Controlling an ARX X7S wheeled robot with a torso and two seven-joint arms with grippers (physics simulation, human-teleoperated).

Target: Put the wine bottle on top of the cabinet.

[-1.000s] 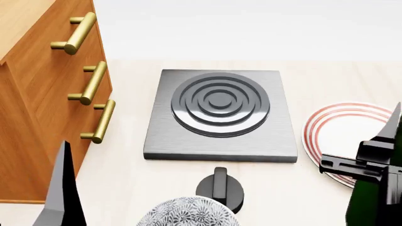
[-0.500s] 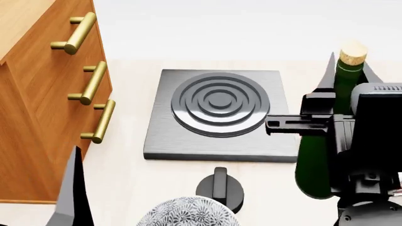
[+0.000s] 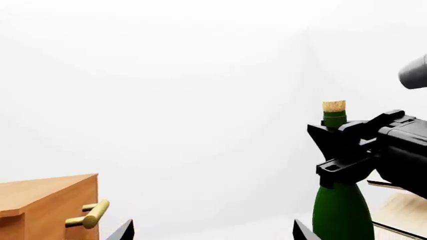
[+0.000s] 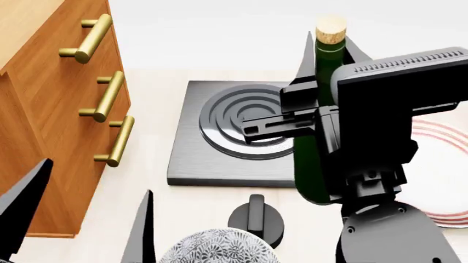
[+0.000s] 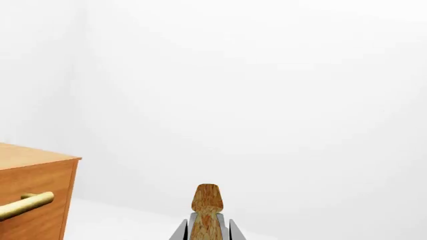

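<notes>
The right gripper (image 4: pixel 321 104) is clenched on the neck of the tall dark green glass wine bottle (image 4: pixel 316 159), holding it upright above the grey square hotplate (image 4: pixel 219 159). The left gripper (image 4: pixel 80 219) hangs released and empty below. Carried left too low, the bottle's base could strike the reddish-brown wooden cabinet (image 4: pixel 44 137) edge, or swing and slip within that high neck grip.
</notes>
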